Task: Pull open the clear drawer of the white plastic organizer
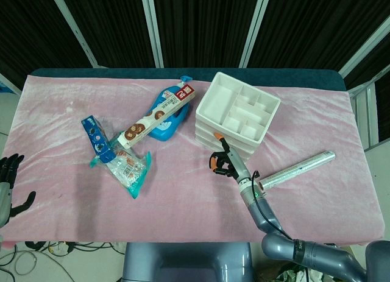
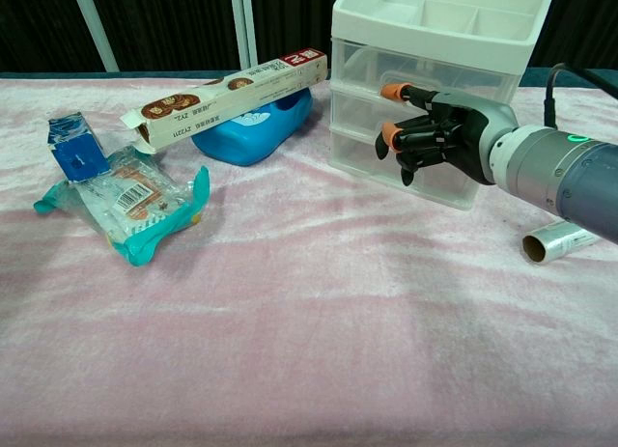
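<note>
The white plastic organizer (image 2: 425, 99), a compartment tray on top and 3 clear drawers (image 2: 362, 109) all pushed in, stands directly behind the right hand (image 2: 435, 133).

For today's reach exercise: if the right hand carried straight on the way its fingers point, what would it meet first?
Most likely the organizer: the right hand points at its clear drawer fronts, close in front. Whether the fingertips already touch is unclear.
</note>
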Action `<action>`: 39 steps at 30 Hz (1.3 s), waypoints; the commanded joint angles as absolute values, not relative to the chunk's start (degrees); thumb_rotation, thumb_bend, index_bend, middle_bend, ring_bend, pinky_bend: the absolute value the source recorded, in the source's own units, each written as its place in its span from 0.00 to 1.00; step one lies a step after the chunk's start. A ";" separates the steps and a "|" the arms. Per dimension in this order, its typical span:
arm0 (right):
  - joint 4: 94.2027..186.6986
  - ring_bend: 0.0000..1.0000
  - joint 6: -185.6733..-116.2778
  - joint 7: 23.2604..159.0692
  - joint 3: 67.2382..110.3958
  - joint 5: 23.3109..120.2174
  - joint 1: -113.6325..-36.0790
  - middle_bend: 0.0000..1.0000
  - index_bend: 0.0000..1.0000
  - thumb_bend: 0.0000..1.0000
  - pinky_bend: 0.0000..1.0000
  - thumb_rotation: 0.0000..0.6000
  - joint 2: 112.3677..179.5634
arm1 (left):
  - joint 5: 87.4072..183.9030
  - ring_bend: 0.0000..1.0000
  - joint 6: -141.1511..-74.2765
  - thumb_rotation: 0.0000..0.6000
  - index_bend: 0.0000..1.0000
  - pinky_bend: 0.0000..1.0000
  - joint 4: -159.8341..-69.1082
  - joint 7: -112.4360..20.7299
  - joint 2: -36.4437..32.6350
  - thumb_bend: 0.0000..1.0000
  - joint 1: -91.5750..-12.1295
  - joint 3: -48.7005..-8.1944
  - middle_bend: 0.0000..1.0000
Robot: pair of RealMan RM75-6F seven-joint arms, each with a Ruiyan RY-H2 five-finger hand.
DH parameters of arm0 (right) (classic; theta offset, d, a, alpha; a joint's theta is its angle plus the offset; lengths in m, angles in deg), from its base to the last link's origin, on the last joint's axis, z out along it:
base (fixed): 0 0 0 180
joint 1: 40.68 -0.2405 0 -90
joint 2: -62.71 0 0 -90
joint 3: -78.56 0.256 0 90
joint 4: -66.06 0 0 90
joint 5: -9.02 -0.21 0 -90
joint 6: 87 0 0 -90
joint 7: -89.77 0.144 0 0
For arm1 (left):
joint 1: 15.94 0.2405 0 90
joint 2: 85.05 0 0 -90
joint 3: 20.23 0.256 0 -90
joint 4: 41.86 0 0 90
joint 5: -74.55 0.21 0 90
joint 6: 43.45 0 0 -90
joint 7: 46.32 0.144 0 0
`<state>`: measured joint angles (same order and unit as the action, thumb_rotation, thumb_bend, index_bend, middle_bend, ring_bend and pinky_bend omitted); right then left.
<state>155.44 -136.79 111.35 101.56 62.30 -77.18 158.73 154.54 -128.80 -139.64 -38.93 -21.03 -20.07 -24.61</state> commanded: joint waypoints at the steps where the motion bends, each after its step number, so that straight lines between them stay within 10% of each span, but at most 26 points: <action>1: 155.55 0.76 -136.68 111.29 101.58 62.20 -77.22 0.65 0.00 0.59 0.65 1.00 158.63 | 154.56 0.02 -128.82 1.00 0.08 0.09 -139.68 -38.89 -21.06 0.32 -20.06 -24.59 0.04; 39: 156.78 0.76 -134.52 112.80 101.36 62.41 -77.32 0.65 0.00 0.59 0.65 1.00 157.43 | 154.43 0.02 -128.73 1.00 0.08 0.09 -139.68 -38.98 -21.12 0.33 -20.08 -24.60 0.04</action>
<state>156.81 -134.54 112.79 101.37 62.43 -77.33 157.43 154.43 -128.73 -139.67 -38.98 -21.12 -20.08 -24.60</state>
